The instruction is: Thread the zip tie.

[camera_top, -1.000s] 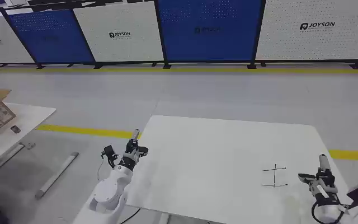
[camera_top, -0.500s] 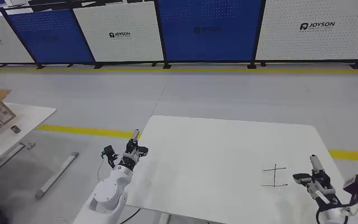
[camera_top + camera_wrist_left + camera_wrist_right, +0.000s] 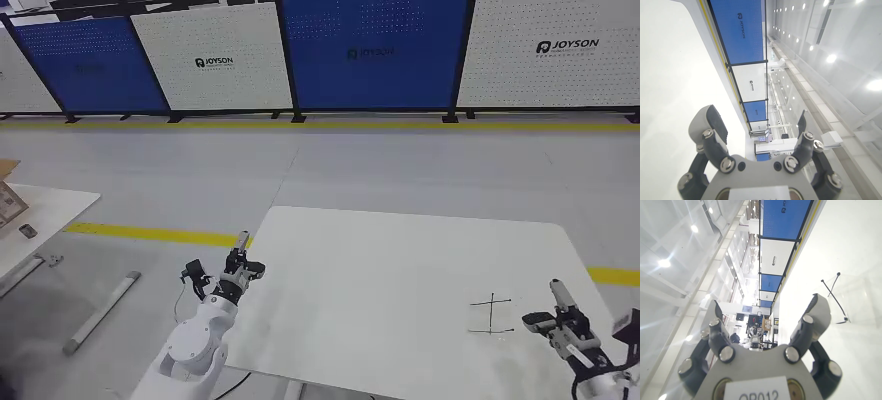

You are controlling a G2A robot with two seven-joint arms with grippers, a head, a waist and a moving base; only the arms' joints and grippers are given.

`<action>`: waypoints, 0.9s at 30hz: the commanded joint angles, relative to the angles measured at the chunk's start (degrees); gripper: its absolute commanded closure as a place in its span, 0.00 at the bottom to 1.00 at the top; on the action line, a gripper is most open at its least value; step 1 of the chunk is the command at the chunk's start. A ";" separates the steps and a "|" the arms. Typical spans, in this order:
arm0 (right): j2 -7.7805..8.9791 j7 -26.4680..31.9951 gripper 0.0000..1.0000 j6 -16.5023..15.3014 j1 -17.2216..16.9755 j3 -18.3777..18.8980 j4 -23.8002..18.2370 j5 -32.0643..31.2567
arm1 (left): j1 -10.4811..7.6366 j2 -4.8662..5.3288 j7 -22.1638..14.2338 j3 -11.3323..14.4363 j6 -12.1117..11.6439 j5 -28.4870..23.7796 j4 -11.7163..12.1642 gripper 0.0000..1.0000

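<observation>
Black zip ties point(image 3: 492, 301) lie crossed on the white table point(image 3: 400, 270), just beside the right gripper point(image 3: 765, 302), its jaws wide. The left gripper point(image 3: 757, 111), likewise wide, hangs well apart at the table's opposite edge.

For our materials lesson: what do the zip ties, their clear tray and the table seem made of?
Zip ties: thin black strips with square heads, likely matte nylon. Clear tray: see-through with glinting edges, probably plastic. Table: smooth white matte top; core can't be told.
</observation>
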 commanded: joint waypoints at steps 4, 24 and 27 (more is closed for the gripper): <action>0.12 0.20 0.00 -0.60 0.60 0.84 -0.94 -0.86 | 0.00 0.00 0.00 0.00 0.00 0.00 0.00 0.00; 3.29 38.28 0.00 0.55 11.49 4.90 7.56 -1.81 | 0.00 0.00 0.00 0.00 0.00 0.00 0.00 0.00; 3.29 38.28 0.00 0.55 11.49 4.90 7.56 -1.81 | 0.00 0.00 0.00 0.00 0.00 0.00 0.00 0.00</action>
